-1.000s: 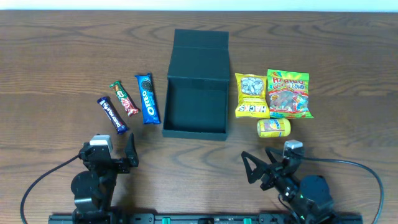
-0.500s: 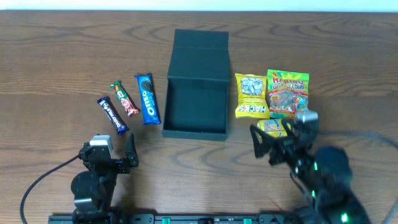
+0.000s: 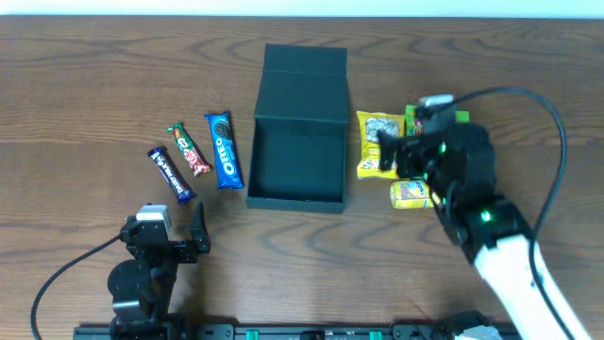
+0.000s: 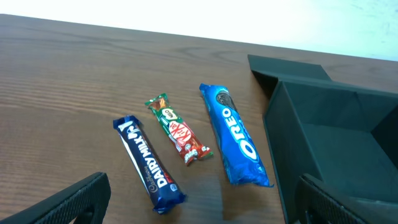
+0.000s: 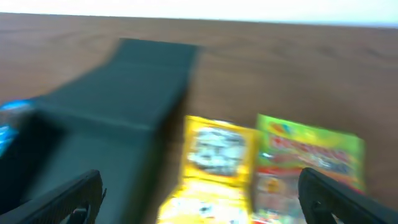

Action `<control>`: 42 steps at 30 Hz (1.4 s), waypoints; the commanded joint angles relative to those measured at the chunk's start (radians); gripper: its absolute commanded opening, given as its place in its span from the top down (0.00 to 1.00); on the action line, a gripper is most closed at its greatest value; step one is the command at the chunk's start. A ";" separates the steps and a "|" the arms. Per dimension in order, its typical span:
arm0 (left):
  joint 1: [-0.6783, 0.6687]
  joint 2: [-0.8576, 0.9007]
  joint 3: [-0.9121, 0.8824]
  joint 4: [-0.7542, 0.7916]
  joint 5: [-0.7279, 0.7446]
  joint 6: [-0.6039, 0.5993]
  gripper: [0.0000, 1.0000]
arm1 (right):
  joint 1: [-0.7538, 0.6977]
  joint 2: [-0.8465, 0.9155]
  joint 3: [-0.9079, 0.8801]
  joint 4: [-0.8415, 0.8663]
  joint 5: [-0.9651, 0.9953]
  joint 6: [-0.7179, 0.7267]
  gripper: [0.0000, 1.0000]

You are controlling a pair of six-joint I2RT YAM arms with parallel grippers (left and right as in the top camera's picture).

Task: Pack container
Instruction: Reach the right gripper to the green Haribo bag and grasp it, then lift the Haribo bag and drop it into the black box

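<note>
Packing not yet begun: box [image 3: 297,161] open, lid flap laid back, nothing inside; three snack bars [image 3: 224,149] left of box, three packets right of box. Reach for a first item, by the look of it. Right hand [image 5: 199,186] spread wide, holding nothing, hovering over yellow packet [image 5: 214,155] just right of box; wrist view blurred. Next, probably: lower, centre on packet, close, lift over box wall. Left hand [image 4: 200,198] also spread and holding nothing, on near side of box, facing the bars. Since a second ago: right hand swung from near side of box up to packets; left hand, box, snacks unmoved.
</note>
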 commanded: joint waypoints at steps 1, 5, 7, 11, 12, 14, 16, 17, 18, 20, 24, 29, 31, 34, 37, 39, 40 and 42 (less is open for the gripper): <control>0.002 -0.006 -0.023 -0.005 -0.002 -0.010 0.05 | -0.097 0.121 0.055 -0.008 0.043 0.080 0.01; 0.002 -0.006 -0.023 -0.005 -0.002 -0.010 0.05 | -0.150 0.277 0.132 -0.048 0.029 0.078 0.01; 0.002 -0.006 -0.023 -0.005 -0.002 -0.010 0.05 | -0.156 0.346 0.166 -0.055 0.031 0.065 0.01; 0.002 -0.006 -0.023 -0.005 -0.002 -0.010 0.05 | -0.182 0.465 0.206 -0.056 0.096 0.060 0.02; 0.002 -0.006 -0.023 -0.005 -0.002 -0.010 0.05 | -0.191 0.491 0.211 -0.056 0.092 0.060 0.04; 0.002 -0.006 -0.023 -0.005 -0.002 -0.010 0.05 | -0.209 0.546 0.216 -0.063 0.088 0.060 0.06; 0.002 -0.006 -0.023 -0.005 -0.002 -0.010 0.05 | -0.226 0.584 0.216 -0.066 0.088 0.060 0.08; 0.002 -0.006 -0.023 -0.005 -0.002 -0.010 0.05 | -0.233 0.606 0.216 -0.066 0.084 0.046 0.10; 0.002 -0.006 -0.023 -0.005 -0.002 -0.010 0.05 | -0.236 0.620 0.216 -0.064 0.069 0.031 0.12; 0.002 -0.006 -0.023 -0.005 -0.002 -0.010 0.05 | -0.237 0.645 0.216 -0.064 0.035 0.014 0.16; 0.002 -0.006 -0.023 -0.005 -0.002 -0.010 0.05 | -0.238 0.678 0.216 -0.064 0.035 0.014 0.34; 0.002 -0.006 -0.023 -0.005 -0.002 -0.010 0.05 | -0.239 0.694 0.215 -0.064 0.035 0.012 0.59; 0.002 -0.006 -0.023 -0.005 -0.002 -0.010 0.05 | -0.240 0.694 0.215 -0.065 0.035 0.006 0.73; 0.002 -0.006 -0.023 -0.005 -0.002 -0.010 0.05 | -0.240 0.694 0.216 -0.062 0.036 0.007 0.89; 0.002 -0.006 -0.023 -0.005 -0.002 -0.010 0.05 | -0.240 0.690 0.233 -0.070 0.045 0.007 0.99; 0.002 -0.006 -0.023 -0.005 -0.002 -0.010 0.05 | -0.240 0.679 0.277 -0.094 0.060 0.007 0.99; 0.002 -0.006 -0.023 -0.005 -0.002 -0.010 0.05 | -0.238 0.670 0.311 -0.113 0.074 0.007 0.99; 0.002 -0.006 -0.023 -0.005 -0.002 -0.010 0.05 | -0.233 0.652 0.386 -0.157 0.093 0.007 0.99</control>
